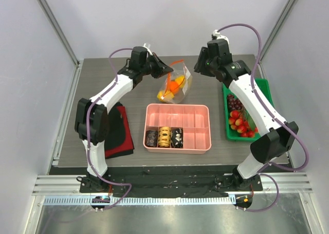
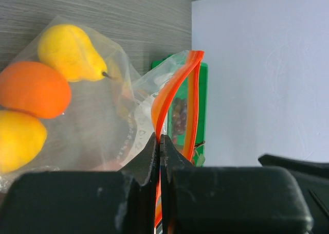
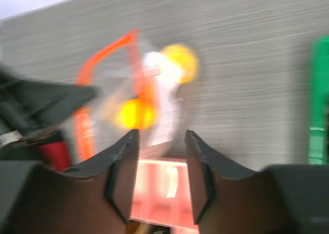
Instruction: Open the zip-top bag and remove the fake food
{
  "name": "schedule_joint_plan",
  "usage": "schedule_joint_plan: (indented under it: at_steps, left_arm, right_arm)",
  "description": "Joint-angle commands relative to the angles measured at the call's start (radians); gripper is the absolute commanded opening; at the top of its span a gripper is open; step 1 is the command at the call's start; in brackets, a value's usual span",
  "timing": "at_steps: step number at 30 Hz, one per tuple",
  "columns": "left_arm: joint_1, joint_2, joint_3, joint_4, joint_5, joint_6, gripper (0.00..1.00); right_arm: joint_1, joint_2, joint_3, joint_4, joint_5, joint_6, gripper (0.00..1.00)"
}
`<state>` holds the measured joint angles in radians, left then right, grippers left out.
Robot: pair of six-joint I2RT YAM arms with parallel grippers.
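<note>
The clear zip-top bag [image 1: 178, 86] hangs tilted above the table's back middle, its red-orange zip strip [image 2: 177, 77] parted into an open loop. My left gripper [image 2: 159, 139] is shut on one side of that strip, seen from above at the bag's upper left [image 1: 167, 68]. Fake food sits inside the bag: a yellow pear [image 2: 69, 51], an orange [image 2: 33, 89] and a yellow lemon [image 2: 18, 139]. My right gripper [image 3: 162, 136] is open with nothing between its fingers, just right of the bag's mouth [image 1: 198, 67]. The right wrist view is blurred.
A pink divided tray [image 1: 200, 136] lies in front of the bag and holds three dark and gold patterned cylinders [image 1: 164, 137]. A green tray [image 1: 263, 87] at the right holds a purple grape bunch [image 1: 235, 101] and red fruit [image 1: 240, 123]. A black-and-red cloth [image 1: 119, 133] lies at the left.
</note>
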<state>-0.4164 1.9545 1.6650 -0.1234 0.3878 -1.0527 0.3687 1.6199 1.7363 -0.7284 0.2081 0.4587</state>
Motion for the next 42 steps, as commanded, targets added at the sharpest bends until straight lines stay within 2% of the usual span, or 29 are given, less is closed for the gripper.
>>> schedule_joint_plan:
  at_steps: [1, 4, 7, 10, 15, 20, 26, 34, 42]
  left_arm:
    - [0.005, -0.045, 0.058, 0.039, 0.020, -0.018, 0.00]
    - [0.005, -0.042, 0.067, 0.038, 0.020, -0.021, 0.00]
    - [0.004, -0.045, 0.070, 0.036, 0.019, -0.020, 0.00]
    - [-0.002, -0.048, 0.072, 0.036, 0.019, -0.020, 0.00]
    - [-0.021, -0.052, 0.081, 0.036, 0.019, -0.029, 0.00]
    - [-0.068, -0.054, 0.114, 0.045, 0.002, -0.053, 0.00]
    - [-0.111, -0.028, 0.171, 0.106, -0.009, -0.148, 0.00]
    - [-0.147, -0.009, 0.193, 0.119, -0.041, -0.188, 0.00]
    - [-0.147, 0.023, 0.104, 0.172, -0.021, -0.193, 0.00]
  right_arm:
    - [0.042, -0.023, 0.014, 0.151, -0.110, 0.172, 0.37]
    - [0.068, 0.026, 0.032, 0.185, -0.154, 0.233, 0.22]
    - [0.087, 0.089, 0.074, 0.190, -0.191, 0.281, 0.12]
    - [0.107, 0.133, 0.123, 0.173, -0.232, 0.310, 0.07]
    - [0.122, 0.186, 0.144, 0.097, -0.230, 0.360, 0.06]
    - [0.122, 0.140, 0.039, 0.095, -0.162, 0.359, 0.05]
    - [0.082, 0.118, 0.000, 0.081, -0.142, 0.328, 0.05]
    - [0.016, 0.132, 0.061, 0.037, -0.171, 0.342, 0.05]
    - [0.010, 0.196, 0.137, -0.020, -0.265, 0.411, 0.05]
